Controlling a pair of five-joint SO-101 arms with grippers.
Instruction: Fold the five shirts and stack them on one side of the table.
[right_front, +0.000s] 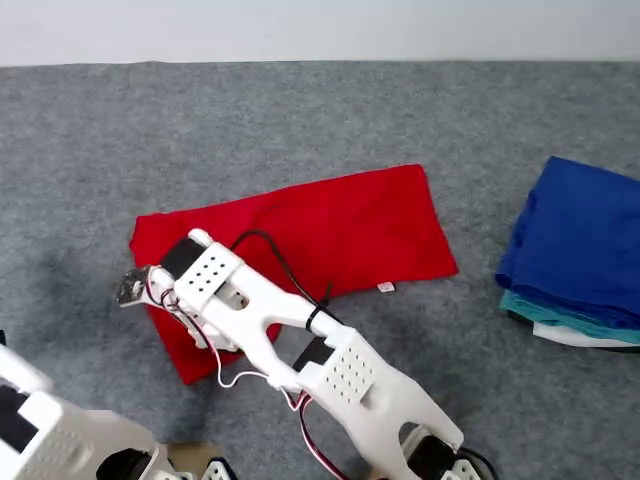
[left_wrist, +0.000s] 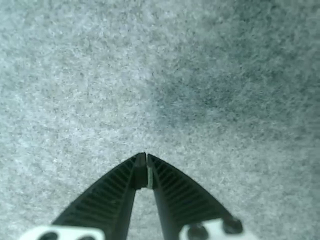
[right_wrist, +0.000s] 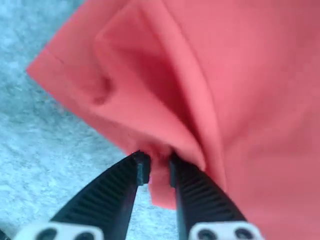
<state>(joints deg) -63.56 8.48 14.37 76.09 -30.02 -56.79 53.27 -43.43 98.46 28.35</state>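
The right jaws pinch a raised fold at a corner of the red shirt (right_wrist: 215, 75). The right arm (right_front: 350, 375) lies across that shirt's near edge and hides part of it. The left jaws are pressed together over bare grey worktop (left_wrist: 150, 75). Well apart from the red shirt's other end sits a folded stack (right_front: 575, 260), blue on top.

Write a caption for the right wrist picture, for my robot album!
The right claw pinches a fold of the red cloth shirt over the fuzzy grey table.
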